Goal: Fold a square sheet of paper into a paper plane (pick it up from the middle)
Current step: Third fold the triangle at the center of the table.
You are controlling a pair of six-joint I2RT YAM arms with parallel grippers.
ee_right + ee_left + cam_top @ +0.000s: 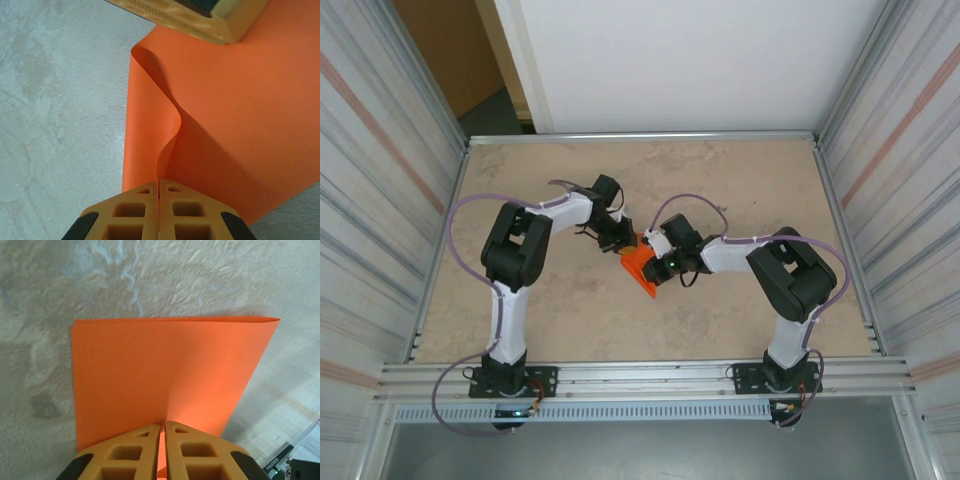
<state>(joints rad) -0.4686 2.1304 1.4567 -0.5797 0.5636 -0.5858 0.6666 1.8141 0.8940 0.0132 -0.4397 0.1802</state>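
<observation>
In the top view the arms hide most of the paper (642, 272); we see an orange wedge mid-table, its long axis running far-left to near-right, tip toward the near edge. The left gripper (162, 424) pinches one edge, fingers (130, 455) almost pressed together, and the right gripper (158, 181) is clamped on a raised, wavy ply; how many layers there are, we cannot tell. Around it lie the marbled table (740, 190) and ribbed walls (380, 180).

The left arm (520, 250) and the right arm (790, 275) both bend sharply at the elbow and reach inward, wrists nearly meeting, and each one's jaws are pinched together on an edge of the square sheet of paper (642, 270).
</observation>
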